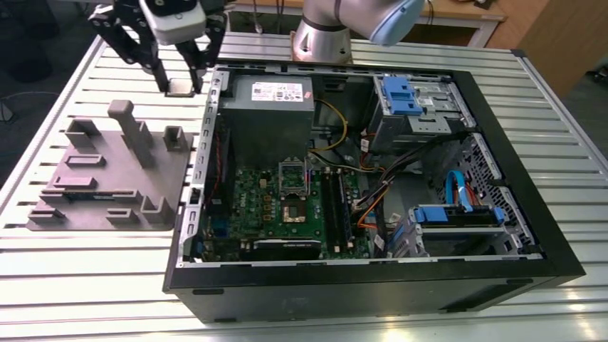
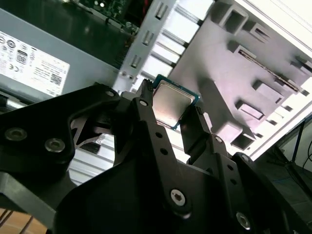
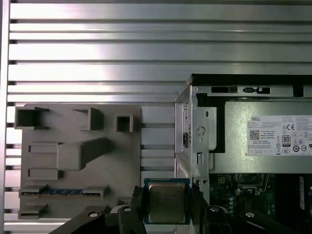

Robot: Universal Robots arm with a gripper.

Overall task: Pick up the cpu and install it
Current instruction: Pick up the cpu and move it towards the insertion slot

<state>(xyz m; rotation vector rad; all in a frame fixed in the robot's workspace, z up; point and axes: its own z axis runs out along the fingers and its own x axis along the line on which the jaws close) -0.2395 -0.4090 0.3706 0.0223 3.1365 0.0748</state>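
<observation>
Pinching the cpu by just two edges above the tabletop, my part-open end effector could, I fear, let it tilt or slip

My gripper, clamped on the cpu, hangs over bare slats of the table, in the gap between the grey fixture block and the open case's side wall. That metal wall is my nearest obstacle, just beside the gripper. The fixture's tall post stands on the other side, a little further off. Just past the wall, the grey power supply fills that corner of the case. Over the dark socket I see open air from above. Loose cables crowd its side toward the exterior view's right, with the blue-latched drive cage beyond them.
</observation>
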